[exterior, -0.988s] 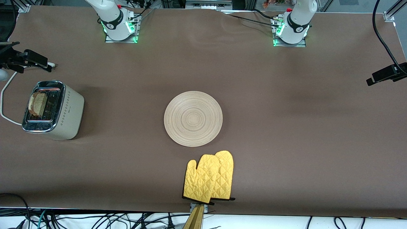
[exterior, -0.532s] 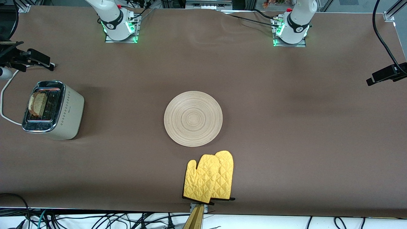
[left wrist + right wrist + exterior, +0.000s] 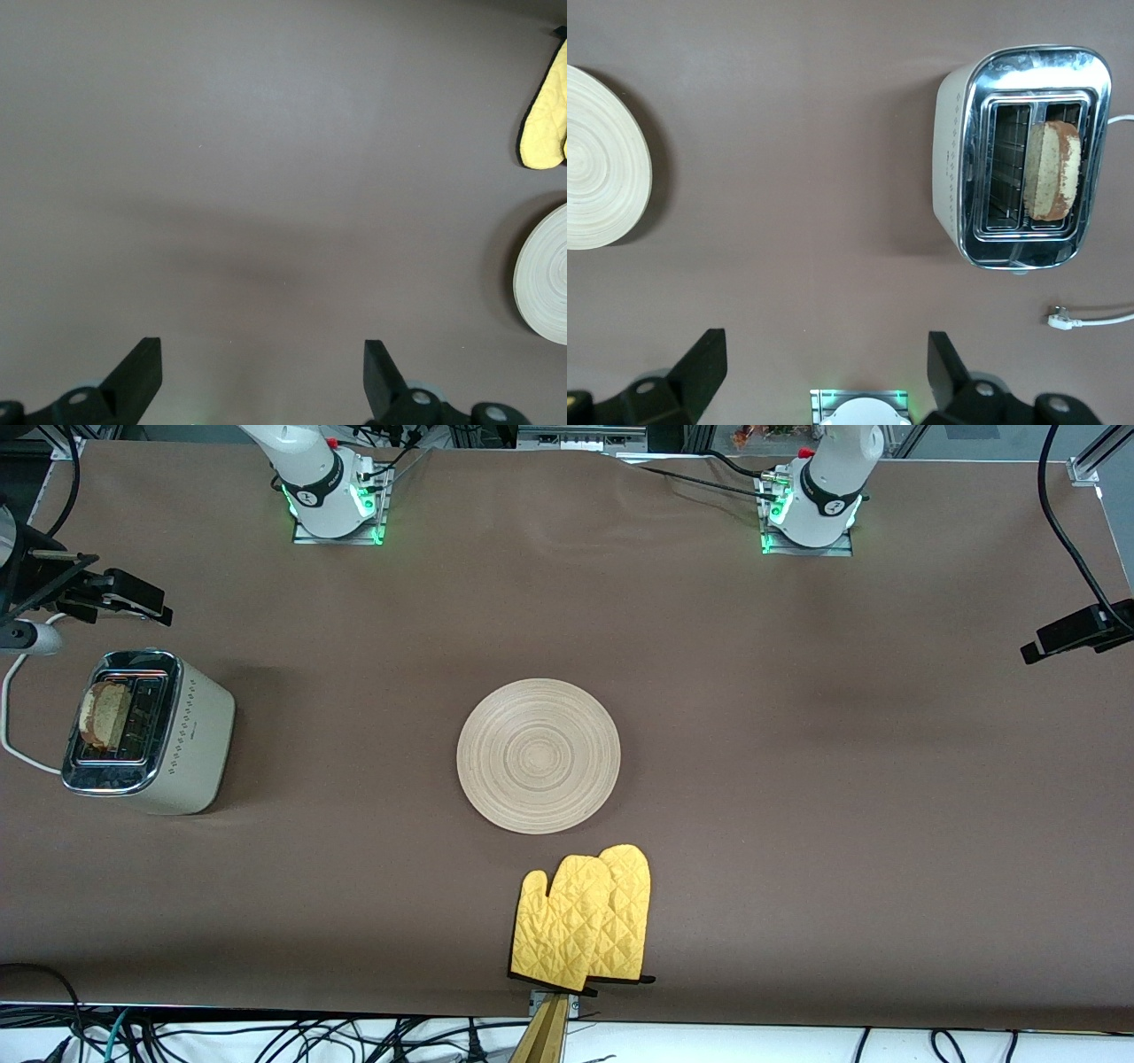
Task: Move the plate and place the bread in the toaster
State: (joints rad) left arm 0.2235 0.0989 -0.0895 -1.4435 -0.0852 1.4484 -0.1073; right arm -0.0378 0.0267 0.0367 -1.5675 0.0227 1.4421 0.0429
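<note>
Bread (image 3: 104, 715) already standing in one slot of the toaster (image 3: 146, 731), top edge poking above the chrome; toaster at the right arm's end of the bench (image 3: 797, 779), white cord (image 3: 1090, 319) trailing from it. Plate (image 3: 538, 755) flat and bare at mid-bench, well apart from the toaster, a pair of yellow oven mitts (image 3: 582, 927) just beside it on the side nearer the front camera.

Right gripper (image 3: 824, 372) high over bare bench near its own base, fingers spread wide, nothing between them; toaster and bread below and off to one side of it, plate edge off to the other. Left gripper (image 3: 261, 376) likewise spread wide and empty, up over bare bench at the left arm's end, plate rim and a mitt tip only at the fringe of its wrist view.

By the look of it, both task steps done: plate placed, slice in its slot. Closing step in hand, arms pulled clear. Next move, if any: little more than parking both arms away from the bench; perhaps pressing the toaster lever, though not called for by the task wording.
</note>
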